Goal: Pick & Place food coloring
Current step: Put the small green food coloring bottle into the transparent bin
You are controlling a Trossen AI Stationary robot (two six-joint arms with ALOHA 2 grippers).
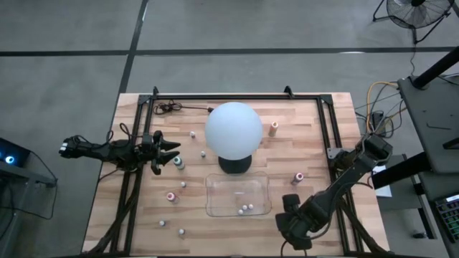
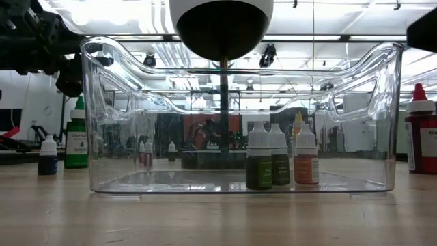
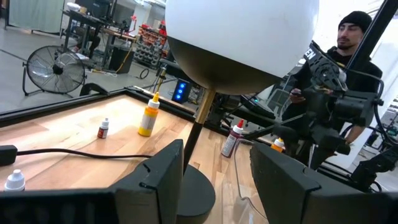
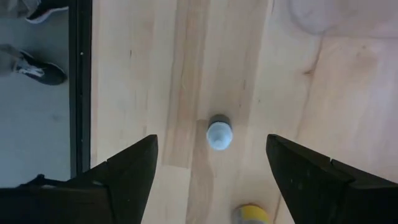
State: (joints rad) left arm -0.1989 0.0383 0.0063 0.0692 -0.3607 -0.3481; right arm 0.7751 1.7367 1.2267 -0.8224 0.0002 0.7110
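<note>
Right hand (image 4: 211, 168) hangs wide open and empty over the worktop (image 4: 161, 74), pointing straight down, and a white-capped food coloring bottle (image 4: 218, 134) stands upright right between its fingers, cap up. That is the line-up that counts: a straight drop would put a finger either side. Left hand (image 1: 166, 152), part open and holding nothing, waits at the far side beside a green bottle (image 1: 179, 163). Three bottles already stand in the clear tray (image 2: 95, 102).
</note>
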